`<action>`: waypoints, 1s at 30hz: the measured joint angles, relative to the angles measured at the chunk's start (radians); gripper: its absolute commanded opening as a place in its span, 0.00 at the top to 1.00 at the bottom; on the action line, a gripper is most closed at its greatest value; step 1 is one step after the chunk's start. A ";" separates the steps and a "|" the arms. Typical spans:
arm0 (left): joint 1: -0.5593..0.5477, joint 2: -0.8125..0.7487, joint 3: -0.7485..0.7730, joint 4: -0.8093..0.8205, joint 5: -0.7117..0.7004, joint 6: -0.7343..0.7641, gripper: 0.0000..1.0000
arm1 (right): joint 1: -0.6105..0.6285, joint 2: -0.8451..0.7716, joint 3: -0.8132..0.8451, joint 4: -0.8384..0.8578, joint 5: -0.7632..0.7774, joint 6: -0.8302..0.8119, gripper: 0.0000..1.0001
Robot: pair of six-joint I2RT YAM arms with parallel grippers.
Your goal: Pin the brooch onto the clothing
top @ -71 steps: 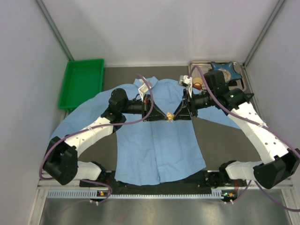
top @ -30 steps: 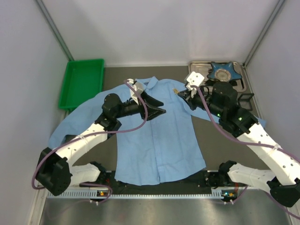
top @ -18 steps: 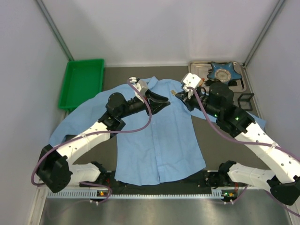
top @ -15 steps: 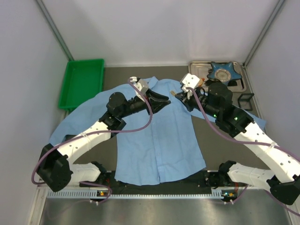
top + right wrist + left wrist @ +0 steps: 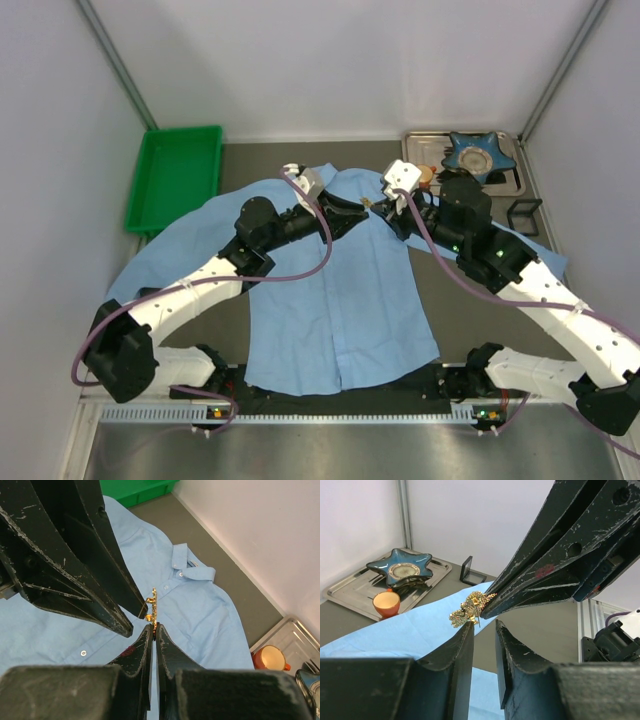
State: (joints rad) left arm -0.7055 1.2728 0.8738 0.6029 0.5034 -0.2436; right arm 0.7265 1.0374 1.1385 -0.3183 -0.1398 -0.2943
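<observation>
Step in hand: presenting the brooch for pinning. The right gripper [image 5: 154, 626] is clamped on the brooch [image 5: 153, 611], held above the shirt [image 5: 340, 300] near its collar, toward the table's far edge. The left gripper [image 5: 483, 625], narrowly parted and empty, is just beside it. The next move probably calls for fine alignment on the pin.

one each: shirt [image 5: 340, 300] | brooch [image 5: 470, 611] | cup [image 5: 386, 603] | dish [image 5: 402, 570] | bin [image 5: 175, 180] | tray [image 5: 350, 587]
</observation>
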 measured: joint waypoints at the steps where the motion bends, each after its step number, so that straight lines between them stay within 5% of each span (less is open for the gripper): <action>1: -0.001 0.000 0.002 0.001 -0.001 0.002 0.77 | 0.000 0.000 0.000 0.000 0.000 0.000 1.00; 8: -0.004 0.002 0.005 0.000 -0.031 0.011 1.00 | 0.000 0.000 0.000 0.000 0.000 0.002 1.00; 30: -0.015 -0.022 0.022 -0.161 -0.074 0.165 1.00 | 0.000 -0.003 -0.028 -0.025 0.006 -0.036 1.00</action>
State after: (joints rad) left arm -0.7208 1.2507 0.8959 0.4419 0.4294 -0.0788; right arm 0.7269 1.0344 1.1107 -0.3431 -0.1337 -0.3302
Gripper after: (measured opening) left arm 0.010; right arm 0.010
